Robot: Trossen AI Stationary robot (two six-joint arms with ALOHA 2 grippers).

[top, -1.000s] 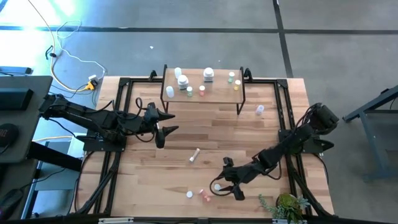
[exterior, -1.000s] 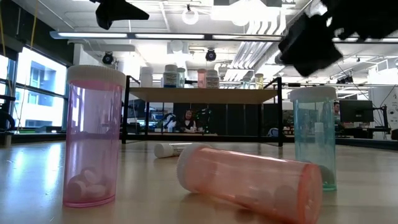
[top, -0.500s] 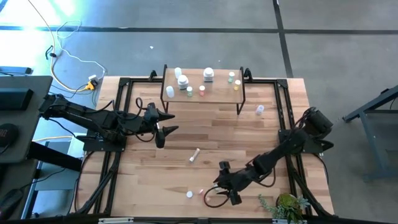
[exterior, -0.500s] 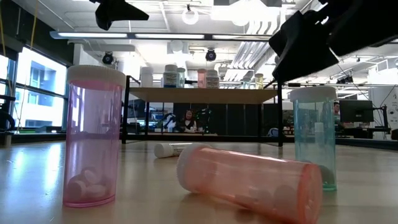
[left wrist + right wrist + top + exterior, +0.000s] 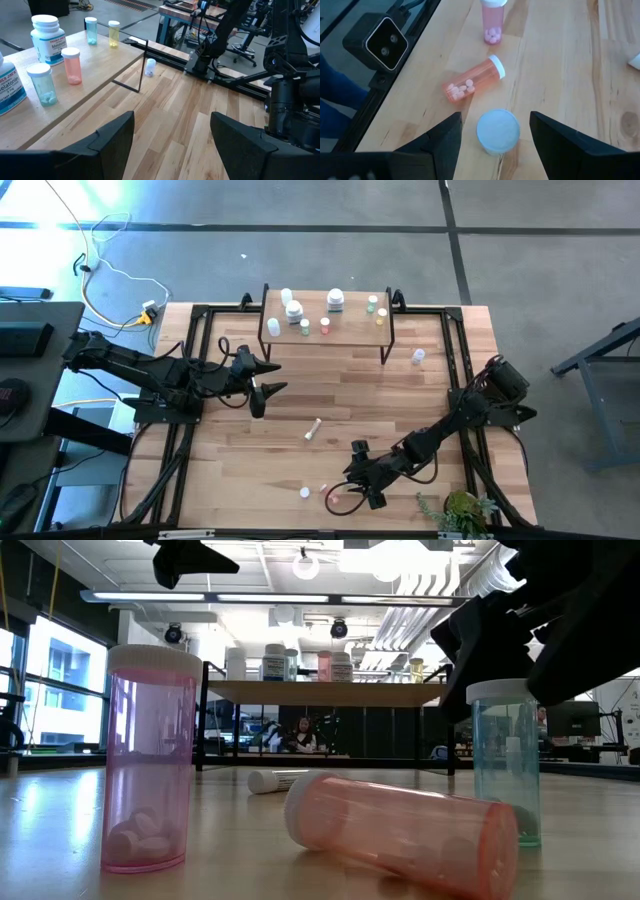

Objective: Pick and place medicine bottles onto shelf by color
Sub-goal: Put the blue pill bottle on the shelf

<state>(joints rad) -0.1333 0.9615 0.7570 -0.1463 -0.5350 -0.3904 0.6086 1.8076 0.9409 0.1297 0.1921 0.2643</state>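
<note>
My right gripper (image 5: 497, 142) is open near the table's near edge. Its fingers stand on either side of an upright teal vial with a white cap (image 5: 498, 131) and do not touch it. In the low view the gripper hangs just over that teal vial (image 5: 505, 765). Beside it an orange vial (image 5: 472, 82) lies on its side and a pink vial (image 5: 492, 20) stands upright. The shelf (image 5: 350, 328) stands at the far edge and carries several bottles. My left gripper (image 5: 172, 135) is open and waits above the table's left side, near the shelf.
A white bottle (image 5: 313, 429) lies on its side mid-table and a small vial (image 5: 418, 357) sits right of the shelf. The low-view camera (image 5: 382, 42) stands at the near edge beside the vials. A small plant (image 5: 460, 508) occupies the near right corner.
My right gripper has moved mainly downward, with barely any sideways shift. It has come down over the teal vial, so its fingers now flank the cap. The vials have stayed where they were.
</note>
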